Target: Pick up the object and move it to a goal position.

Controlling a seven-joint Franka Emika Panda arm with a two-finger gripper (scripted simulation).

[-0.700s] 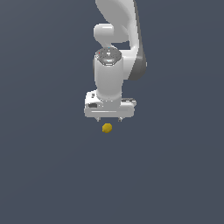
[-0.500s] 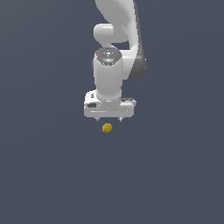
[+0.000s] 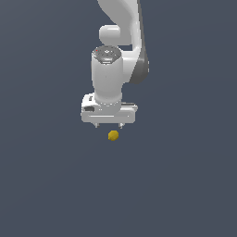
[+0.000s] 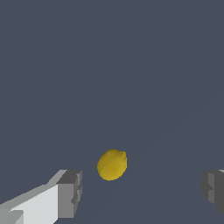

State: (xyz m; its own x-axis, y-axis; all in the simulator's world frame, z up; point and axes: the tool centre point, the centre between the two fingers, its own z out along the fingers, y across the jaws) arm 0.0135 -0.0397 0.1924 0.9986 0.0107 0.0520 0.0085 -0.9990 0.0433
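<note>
One yellow object [image 3: 113, 135], one gripper [image 3: 109, 125] just at its 12 o'clock, two fingers [image 4: 69, 194] spread, not touching it; bare grey floor [image 3: 185, 185] all round

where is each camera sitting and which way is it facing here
Exterior view: off the arm, exact position unknown; it faces the white arm and its gripper, with the yellow object just beneath on the dark surface.
Wrist view: mounted on the wrist, looking out past the gripper; two fingers stand wide apart, with the yellow object lying between and beyond them, untouched.
Shared: both show the yellow object and parts of the gripper.
</note>
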